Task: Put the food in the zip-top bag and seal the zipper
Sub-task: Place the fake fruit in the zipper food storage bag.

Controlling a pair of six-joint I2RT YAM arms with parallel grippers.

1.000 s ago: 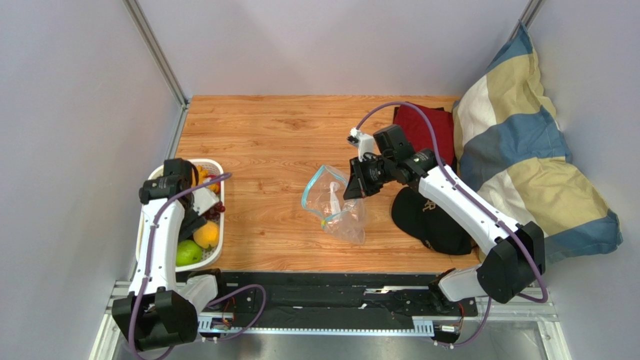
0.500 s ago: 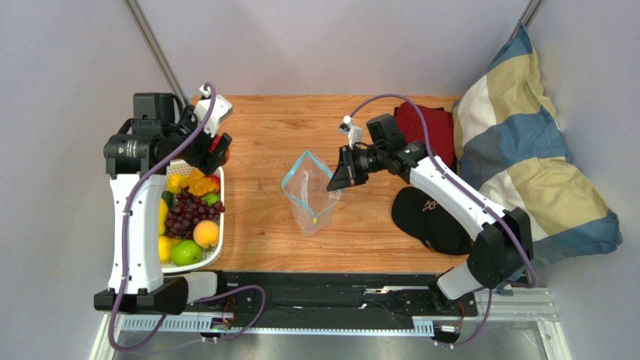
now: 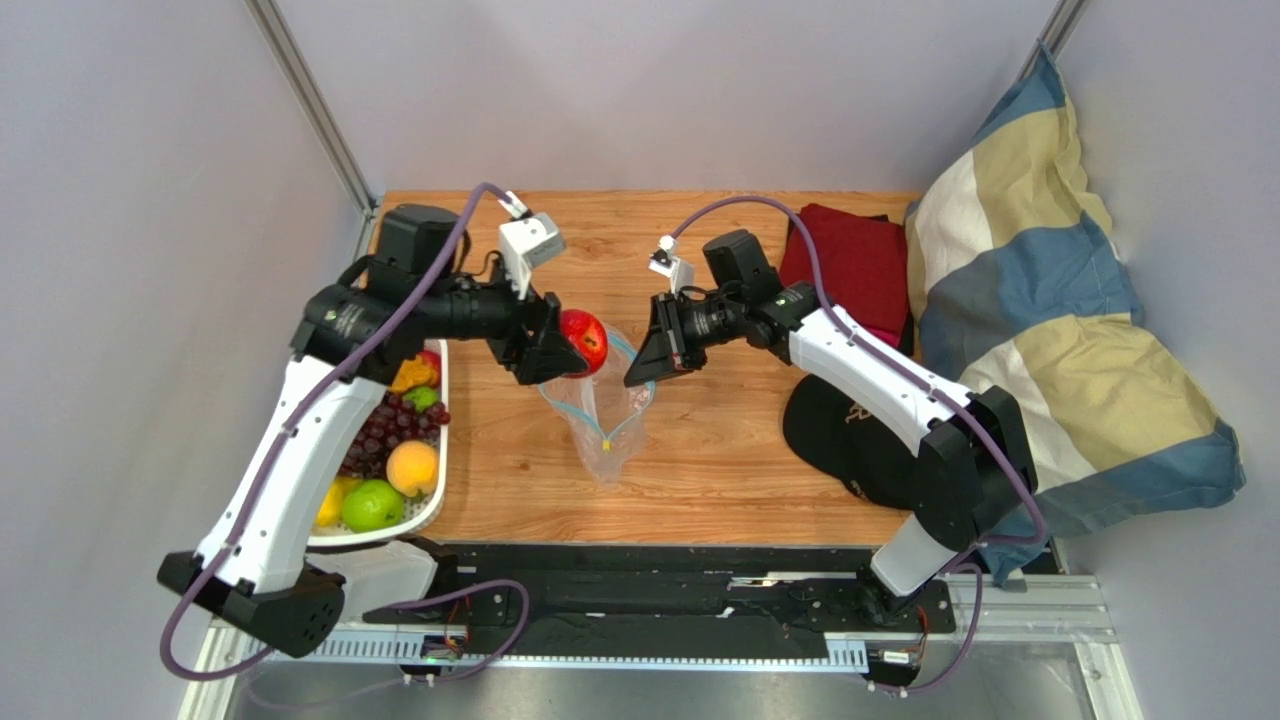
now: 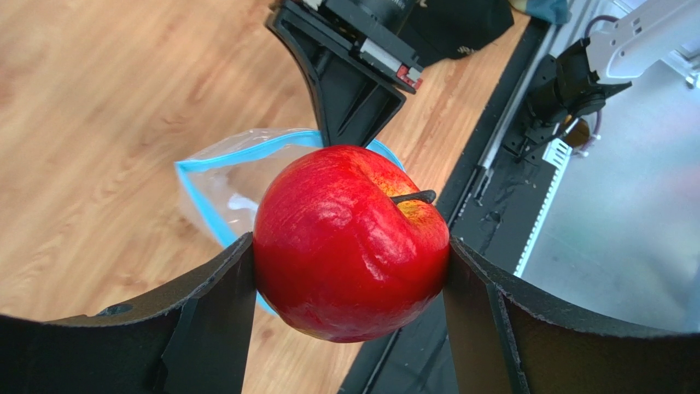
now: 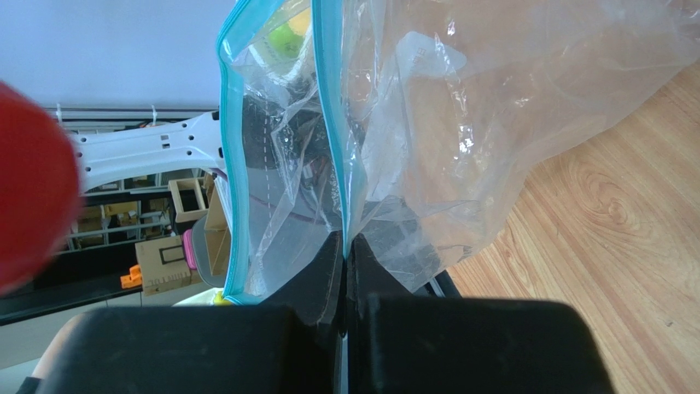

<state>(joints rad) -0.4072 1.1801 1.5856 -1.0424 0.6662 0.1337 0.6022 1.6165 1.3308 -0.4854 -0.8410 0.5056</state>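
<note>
My left gripper [image 3: 579, 345] is shut on a glossy red apple [image 3: 585, 339], which fills the left wrist view [image 4: 352, 241], held just above the open mouth of the clear zip-top bag [image 3: 604, 420]. The bag's light blue zipper strip [image 4: 215, 158] gapes open below the apple. My right gripper [image 3: 649, 353] is shut on the bag's rim, pinching the blue strip [image 5: 331, 148] and holding the bag [image 5: 460, 123] up off the table. More food lies in the white basket [image 3: 428, 510]: grapes [image 3: 376, 432], a peach [image 3: 412, 468], a green apple [image 3: 371, 507].
A black cap [image 3: 857, 435] lies right of the bag. A dark red cloth [image 3: 849, 263] and a blue and cream pillow [image 3: 1052, 315] are at the back right. The black rail [image 3: 676, 578] runs along the near table edge.
My left arm lifted out of the basket and swung right with the red apple to the bag's mouth. My right gripper raised the bag and shifted it left, its mouth opening upward.
</note>
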